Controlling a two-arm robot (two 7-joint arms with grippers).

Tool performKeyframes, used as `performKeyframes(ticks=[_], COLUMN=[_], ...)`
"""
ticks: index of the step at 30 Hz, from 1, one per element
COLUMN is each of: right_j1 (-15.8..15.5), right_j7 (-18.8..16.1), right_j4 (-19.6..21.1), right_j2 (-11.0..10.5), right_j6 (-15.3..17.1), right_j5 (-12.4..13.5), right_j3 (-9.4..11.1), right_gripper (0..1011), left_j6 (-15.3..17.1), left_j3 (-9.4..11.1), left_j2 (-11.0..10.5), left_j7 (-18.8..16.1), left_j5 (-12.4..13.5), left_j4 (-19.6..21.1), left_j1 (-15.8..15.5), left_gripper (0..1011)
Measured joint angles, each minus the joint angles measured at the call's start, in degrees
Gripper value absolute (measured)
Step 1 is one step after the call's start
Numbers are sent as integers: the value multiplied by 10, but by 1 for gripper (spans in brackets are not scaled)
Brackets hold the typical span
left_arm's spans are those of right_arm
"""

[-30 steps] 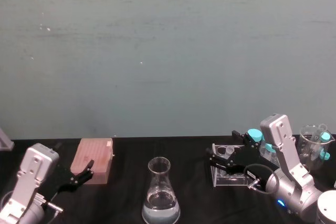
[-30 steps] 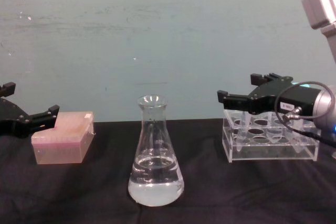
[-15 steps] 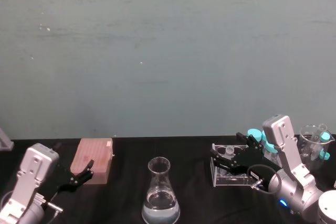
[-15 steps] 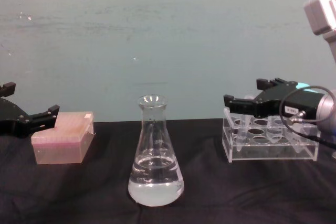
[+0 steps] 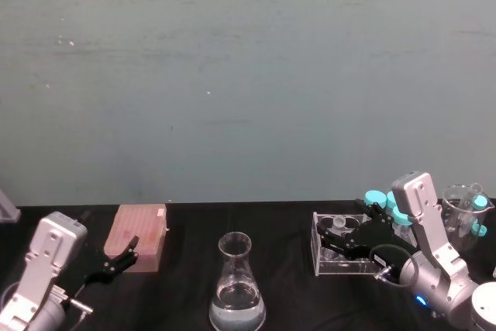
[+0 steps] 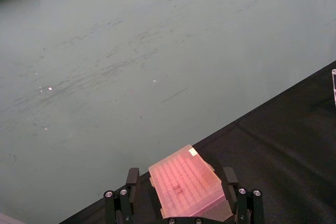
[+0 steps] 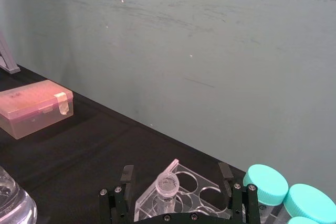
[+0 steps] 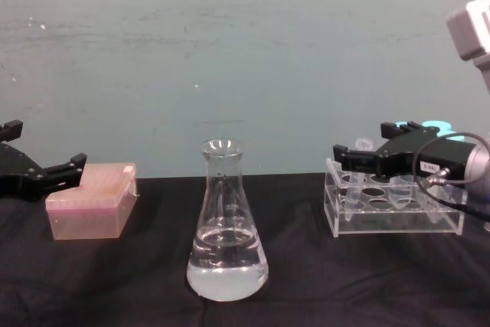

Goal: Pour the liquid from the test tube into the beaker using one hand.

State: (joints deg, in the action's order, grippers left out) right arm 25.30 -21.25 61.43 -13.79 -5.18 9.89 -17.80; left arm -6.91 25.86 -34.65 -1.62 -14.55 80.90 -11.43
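The right gripper point(image 7: 176, 171) has drawn back rightward over the rack point(image 8: 383, 220), fingers released and spread either side of the tube point(image 7: 168, 183), upright in the rack's left end toward the counter's right edge. The beaker point(image 8: 227, 227) stays mid-front. The left gripper point(image 6: 180, 177), fingers apart, sits parked at the left edge.

Glossy clear glass beaker point(image 8: 227, 212); matt black cloth point(image 8: 115, 285); smooth clear plastic rack point(image 8: 383, 221).

The beaker point(image 8: 227, 227) stands between a box point(image 8: 90, 201), left, and a rack point(image 8: 383, 220), right.
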Motion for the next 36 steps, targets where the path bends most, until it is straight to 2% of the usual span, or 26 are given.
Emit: performKeyframes(ticks=[22,36], right_j1=[-7,-14], right_j7=[-5,-5], right_j4=[-3,10], right_j2=[-2,-1], right_j6=[2,8], right_j5=[-1,-3], right_j3=[3,-1], right_gripper=[1000,1000], left_j6=[0,0], left_j3=[0,0], left_j2=[0,0], left_j7=[0,0], left_j5=[0,0], left_j4=[0,0], left_j1=[0,0], left_gripper=[1000,1000])
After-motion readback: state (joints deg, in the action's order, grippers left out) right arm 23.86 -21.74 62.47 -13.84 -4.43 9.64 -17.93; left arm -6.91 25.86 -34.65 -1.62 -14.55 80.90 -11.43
